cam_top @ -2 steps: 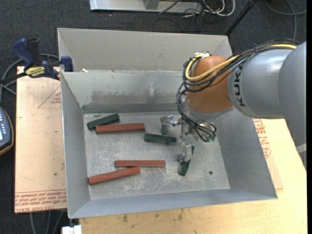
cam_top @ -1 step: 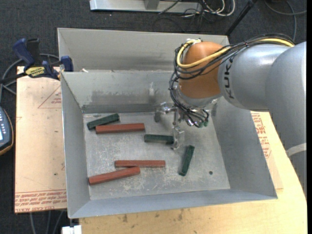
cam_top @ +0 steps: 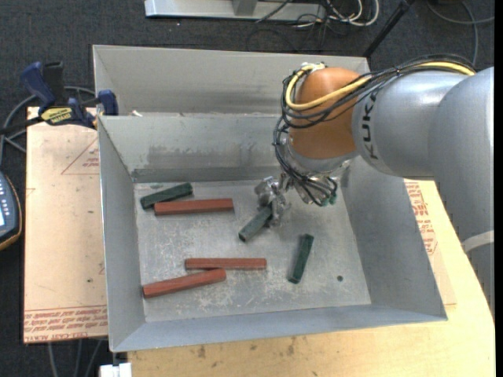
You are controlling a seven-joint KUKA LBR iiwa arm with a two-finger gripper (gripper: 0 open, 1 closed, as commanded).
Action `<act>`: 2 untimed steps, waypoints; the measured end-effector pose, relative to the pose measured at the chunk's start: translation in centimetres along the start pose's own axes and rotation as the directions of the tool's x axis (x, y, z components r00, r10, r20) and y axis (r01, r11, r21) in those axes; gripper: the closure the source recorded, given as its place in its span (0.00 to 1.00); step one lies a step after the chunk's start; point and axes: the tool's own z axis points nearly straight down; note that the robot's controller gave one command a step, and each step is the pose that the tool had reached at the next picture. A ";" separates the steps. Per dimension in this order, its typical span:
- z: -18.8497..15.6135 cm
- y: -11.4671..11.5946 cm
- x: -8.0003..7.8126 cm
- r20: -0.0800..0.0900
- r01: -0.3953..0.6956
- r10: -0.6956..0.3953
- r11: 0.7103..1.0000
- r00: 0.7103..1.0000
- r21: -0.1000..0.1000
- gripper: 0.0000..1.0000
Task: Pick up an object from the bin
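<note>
Where the gripper point(cam_top: 274, 203) hangs over the bin point(cam_top: 118, 210) floor, its fingers sit narrowly closed on the upper-right end of a dark green bar point(cam_top: 253, 228). Long axis runs diagonally to lower-left.

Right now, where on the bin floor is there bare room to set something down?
Bare: the floor from the right green bar to the right wall, and the left band between the top red bar and the lower red bars. Crowded: the centre, where the gripper is at the middle green bar.
</note>
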 end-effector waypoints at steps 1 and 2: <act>-14.9 0.0 1.6 0.007 0.163 -0.163 0.987 0.987 0.005 1.00; -14.4 0.1 1.7 -0.001 0.163 -0.163 0.987 0.987 0.000 0.00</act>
